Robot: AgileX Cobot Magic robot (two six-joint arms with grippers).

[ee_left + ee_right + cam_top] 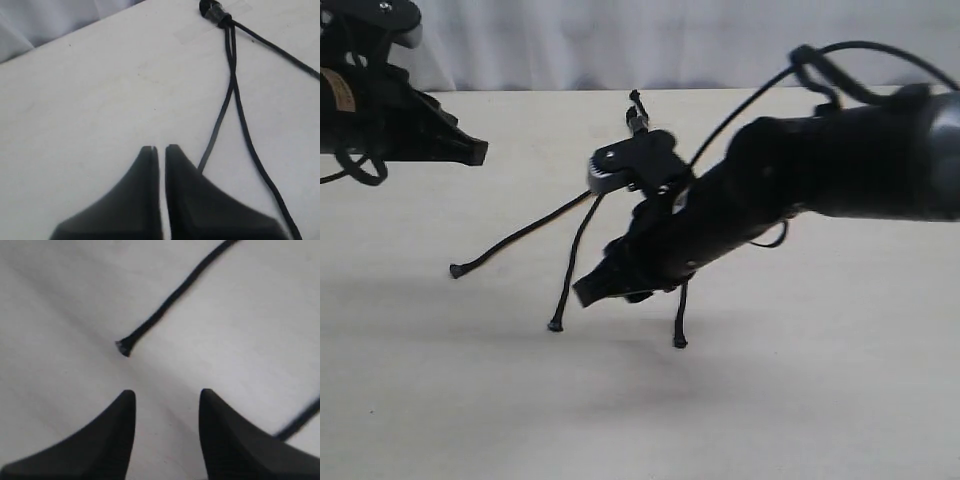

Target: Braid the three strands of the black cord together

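the surface (pixel 820 400) is pale beige and matte. its far edge meets a white cloth (pixel 720 40) that hangs behind it. the black cord (pixel 638 112) lies near that far edge, about in the middle, with its knotted end toward the cloth. from there the three strands (pixel 578 250) fan out toward the near side. the left strand (pixel 515 240) runs out to the left, and the middle strand (pixel 570 270) comes more straight down. the right strand (pixel 679 325) shows only its last part, because the right arm (pixel 840 160) covers the rest.

in the exterior view the right arm reaches across the middle. the right end effector (pixel 590 290) hangs between the tips of the middle and right strands, and its opening cannot be read there. the right wrist view shows it (pixel 167 392) with the fingers well apart and nothing between them. a knobbed strand tip (pixel 122 347) lies on the surface just ahead.

the left end effector (pixel 470 150) is at the far left, well apart from the cord. in the left wrist view (pixel 159 148) its fingers are almost together, with only a thin slit between them, and they hold nothing. this view alone shows the knot (pixel 215 12) closely. two strands cross each other a little after it, and the third goes off alone.

a wide stretch of surface lies between the strand tips and the near side, and also to the left of the left strand.
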